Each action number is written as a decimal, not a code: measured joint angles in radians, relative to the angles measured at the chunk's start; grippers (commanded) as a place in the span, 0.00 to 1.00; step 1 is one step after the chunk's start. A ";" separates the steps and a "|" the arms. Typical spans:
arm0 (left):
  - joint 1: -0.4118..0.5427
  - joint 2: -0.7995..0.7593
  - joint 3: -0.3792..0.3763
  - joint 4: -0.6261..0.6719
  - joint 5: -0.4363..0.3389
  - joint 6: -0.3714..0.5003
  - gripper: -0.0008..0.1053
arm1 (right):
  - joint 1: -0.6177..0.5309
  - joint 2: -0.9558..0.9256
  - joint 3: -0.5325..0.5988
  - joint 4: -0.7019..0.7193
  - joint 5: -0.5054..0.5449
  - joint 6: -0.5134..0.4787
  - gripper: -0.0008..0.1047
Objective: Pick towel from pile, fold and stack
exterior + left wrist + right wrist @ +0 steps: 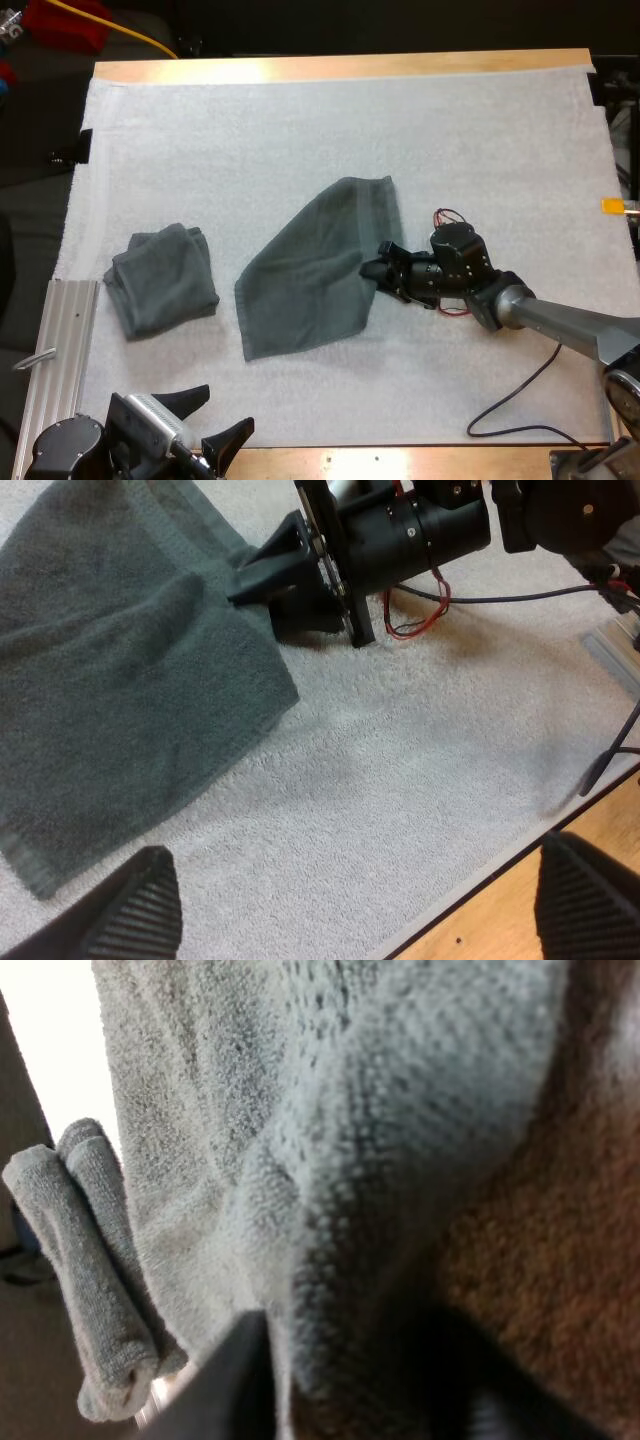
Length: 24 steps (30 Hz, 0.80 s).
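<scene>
- The open towel (315,270) lies mostly flat on the white mat (300,120), at about the mat's middle; it is dark grey-green and sits at a slant.
- The right gripper (372,270) is at this towel's right edge, low on the mat, with its arm reaching in from the towel's right.
- Its 2 black fingers are closed on that edge. In the left wrist view the cloth (120,680) rises in a small ridge to meet the right gripper (240,580).
- In the right wrist view the towel (350,1110) hangs close over 1 dark finger (235,1380), its weave filling the space around it.
- A 2nd towel, folded (163,280), rests on the mat to the left of the open towel, apart from it. It also shows beyond the held cloth in the right wrist view (90,1260), as a rounded fold.
- The left gripper (222,410) hovers nearer the camera than the open towel, below its lower left corner, at the mat's near edge.
- Its fingers (140,900) stand wide apart with nothing between them, over bare mat (400,780) beside the towel's near corner.
- A metal rail (60,340) lies left of the folded towel, off the mat.
</scene>
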 measured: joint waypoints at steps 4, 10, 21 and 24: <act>0.000 0.000 0.000 0.000 0.000 0.000 0.67 | 0.007 -0.028 0.000 0.025 0.024 -0.054 0.03; 0.000 0.000 0.000 0.000 0.000 0.000 0.67 | 0.009 -0.143 -0.006 0.193 0.120 -0.188 0.03; 0.000 0.000 0.000 0.000 0.000 0.000 0.67 | 0.090 -0.248 -0.141 0.758 0.468 -0.600 0.03; 0.000 0.000 0.000 0.000 0.000 0.000 0.67 | 0.135 -0.249 -0.189 0.879 0.607 -0.694 0.03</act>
